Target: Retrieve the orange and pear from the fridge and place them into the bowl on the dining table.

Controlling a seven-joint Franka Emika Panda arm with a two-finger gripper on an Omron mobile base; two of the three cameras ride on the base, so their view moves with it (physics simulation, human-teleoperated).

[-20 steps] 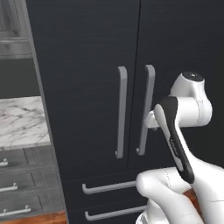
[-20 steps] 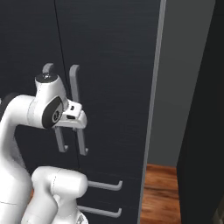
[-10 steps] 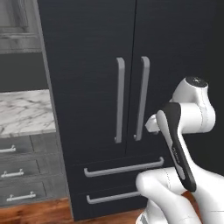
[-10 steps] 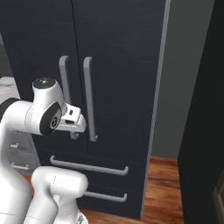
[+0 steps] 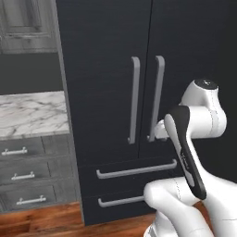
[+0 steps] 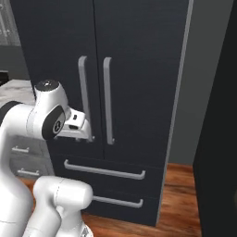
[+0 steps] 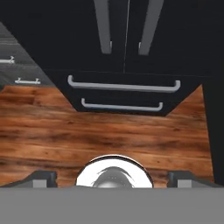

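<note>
The fridge [image 5: 139, 92] stands shut straight ahead of the arm: a tall black cabinet with two upper doors and two drawers below them. There are two long grey vertical bar handles, a left handle [image 5: 134, 99] and a right handle [image 5: 157, 97], set close together on either side of the seam between the doors. Each drawer carries one grey horizontal handle, so there are two of those: the upper drawer handle [image 5: 136, 169] and the lower drawer handle [image 5: 121, 201]. The hand view looks down on the same front, with the lower ends of both vertical bars at the top and both drawer handles [image 7: 124, 85] beneath them, above a wood floor [image 7: 65, 131].

The end effector [image 6: 88, 132] sits in front of the fridge doors, near the lower end of the left door's handle. Its two finger tips [image 7: 41, 178] rise far apart at the bottom corners of the hand view, so it is wide open and grips nothing.

To the left of the fridge a marble worktop [image 5: 30, 113] runs along grey panelled cabinets, with three drawer pulls [image 5: 23, 176] visible under it, one above another. A grey upper cabinet [image 5: 25, 23] hangs above that worktop.
</note>
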